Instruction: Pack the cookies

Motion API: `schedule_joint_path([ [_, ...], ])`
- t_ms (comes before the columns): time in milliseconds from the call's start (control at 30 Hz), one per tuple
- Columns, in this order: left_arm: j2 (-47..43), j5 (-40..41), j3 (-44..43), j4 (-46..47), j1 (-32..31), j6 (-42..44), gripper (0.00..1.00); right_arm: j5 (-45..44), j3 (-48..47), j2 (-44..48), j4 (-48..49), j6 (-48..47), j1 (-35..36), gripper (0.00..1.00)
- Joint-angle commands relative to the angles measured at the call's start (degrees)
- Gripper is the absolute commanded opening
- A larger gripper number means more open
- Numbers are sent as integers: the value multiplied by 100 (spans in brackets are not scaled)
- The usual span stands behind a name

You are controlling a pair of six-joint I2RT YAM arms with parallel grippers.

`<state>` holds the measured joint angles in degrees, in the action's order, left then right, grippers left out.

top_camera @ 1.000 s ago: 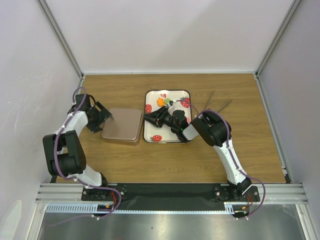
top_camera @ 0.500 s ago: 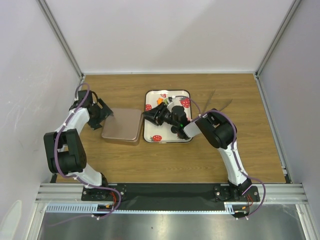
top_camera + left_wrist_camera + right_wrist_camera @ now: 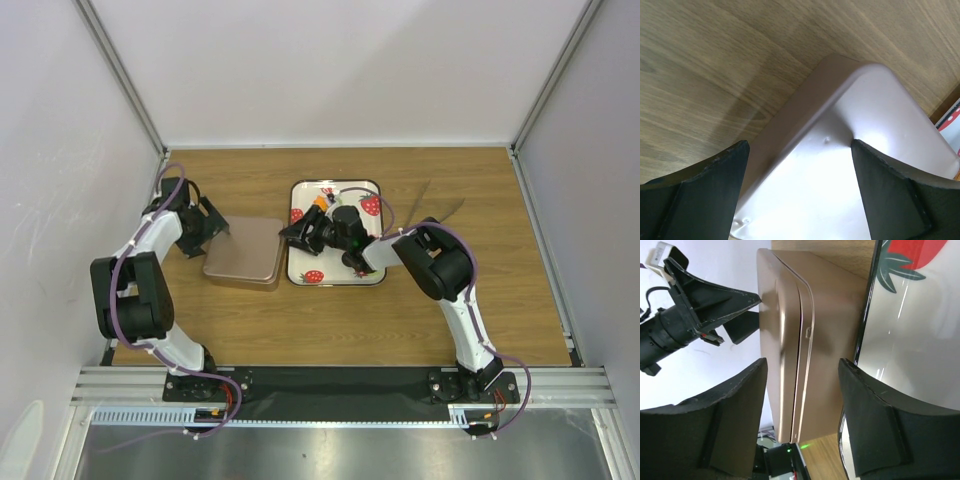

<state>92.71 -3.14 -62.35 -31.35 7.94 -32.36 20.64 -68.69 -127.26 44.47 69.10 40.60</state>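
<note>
**A:** What could go wrong here?

**B:** The desk (image 3: 480,300) looks smooth, and the tray (image 3: 335,276) lies just beside the closed box (image 3: 245,250), so a nudge could shove either.

**A:** And the tools?

**B:** The left tool (image 3: 799,150) gapes around the box corner. The right tool (image 3: 802,365), apart and empty, faces the lid seam. A skewed pinch might slip. The cookies (image 3: 320,204) sit at the tray's far end, unpacked.

The left gripper (image 3: 215,226), on a sharply folded arm, and the right gripper (image 3: 296,234), on an arm bent inward, point at the box, near but apart, both with fingers spread wide.
</note>
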Motion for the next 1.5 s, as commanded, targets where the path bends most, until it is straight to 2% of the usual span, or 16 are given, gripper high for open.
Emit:
schedule_joint_path([
  [0, 81, 94, -251, -55, -91, 195, 89, -8, -224, 386, -245, -344, 53, 65],
  [933, 248, 296, -445, -407, -583, 485, 89, -113, -989, 422, -1775, -1197, 414, 64],
  [1467, 81, 410, -533, -653, -698, 713, 89, -298, -1411, 360, -2469, -1558, 563, 57],
])
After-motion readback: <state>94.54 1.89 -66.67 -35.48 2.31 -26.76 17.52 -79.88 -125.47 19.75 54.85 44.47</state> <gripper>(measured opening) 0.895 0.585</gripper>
